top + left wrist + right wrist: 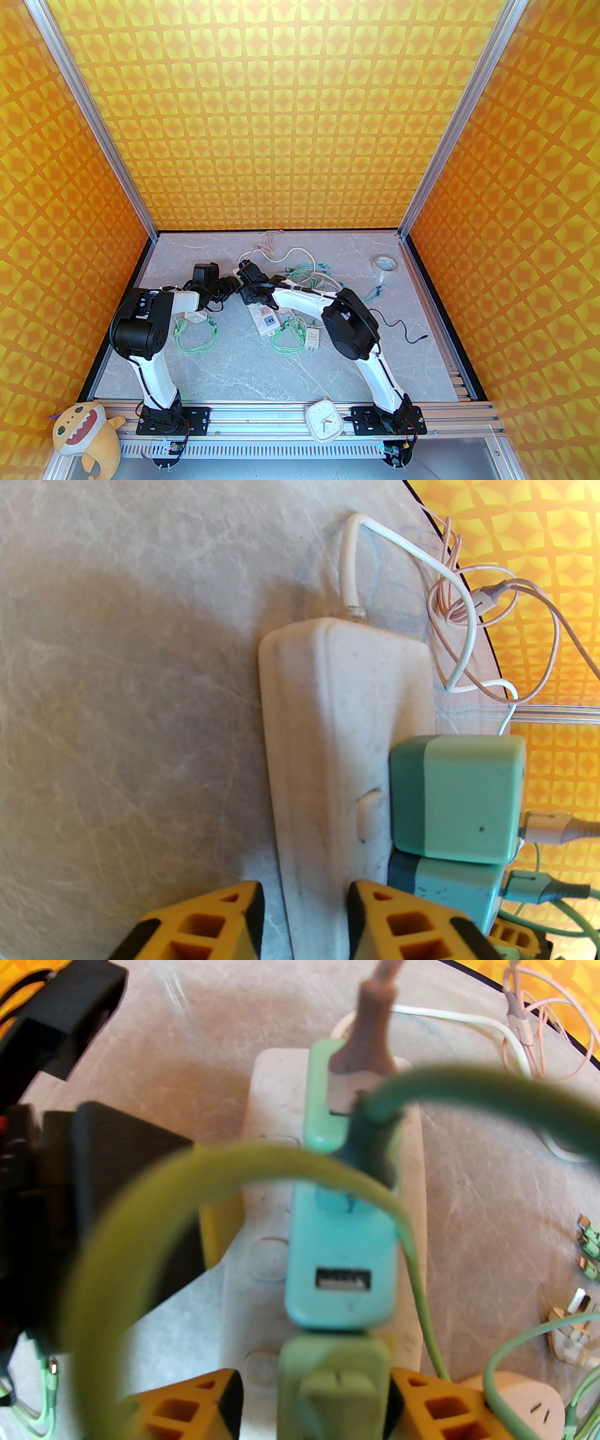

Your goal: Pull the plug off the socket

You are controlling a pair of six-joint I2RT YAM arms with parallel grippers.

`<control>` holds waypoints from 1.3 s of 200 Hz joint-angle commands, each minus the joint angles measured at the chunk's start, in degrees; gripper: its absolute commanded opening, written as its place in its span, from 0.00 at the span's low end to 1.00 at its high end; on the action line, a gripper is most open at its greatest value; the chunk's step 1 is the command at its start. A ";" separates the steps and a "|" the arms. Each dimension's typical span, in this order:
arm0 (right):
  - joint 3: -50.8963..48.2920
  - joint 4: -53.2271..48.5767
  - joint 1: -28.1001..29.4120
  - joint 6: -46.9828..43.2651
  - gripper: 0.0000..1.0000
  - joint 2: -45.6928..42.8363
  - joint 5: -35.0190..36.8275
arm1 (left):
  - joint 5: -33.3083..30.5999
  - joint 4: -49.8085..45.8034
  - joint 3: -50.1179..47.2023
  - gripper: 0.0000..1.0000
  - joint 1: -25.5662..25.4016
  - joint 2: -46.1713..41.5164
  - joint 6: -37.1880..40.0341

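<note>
The left gripper (304,925), jaws apart, straddles the white power strip (323,705) — apparently to pin it down — while the right gripper's (311,1405) 2 fingers (436,1410), not yet closed, bracket the pale-green plug (333,1382) seated in the strip between them, ready for the pull.

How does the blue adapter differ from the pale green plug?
The blue adapter is light blue, the pale green plug yellowish green. The pale green plug lies between the right gripper's fingers; the blue adapter sits beyond them, showing an empty USB port. Both stand on the white power strip.
</note>
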 commanded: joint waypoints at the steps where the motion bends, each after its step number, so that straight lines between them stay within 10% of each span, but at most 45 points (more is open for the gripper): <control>1: 2.36 -0.96 -0.42 -1.80 0.47 1.70 1.65 | 0.19 -2.94 1.24 0.35 -0.57 1.73 0.42; 55: 2.39 -1.67 -0.35 -5.09 0.22 1.08 2.80 | -0.70 -7.01 2.92 0.35 -0.91 2.57 1.44; 133: 1.04 -1.96 0.35 -7.94 0.14 -1.04 7.05 | -3.06 -12.80 5.13 0.35 -1.44 3.78 2.53; 209: -5.37 5.77 -5.31 2.89 0.08 -7.24 -11.79 | -3.59 -14.58 6.02 0.35 -1.81 4.18 3.33; 260: -2.88 1.01 -3.12 -1.47 0.08 -6.40 -5.41 | -3.63 -14.91 6.29 0.35 -2.05 4.17 3.58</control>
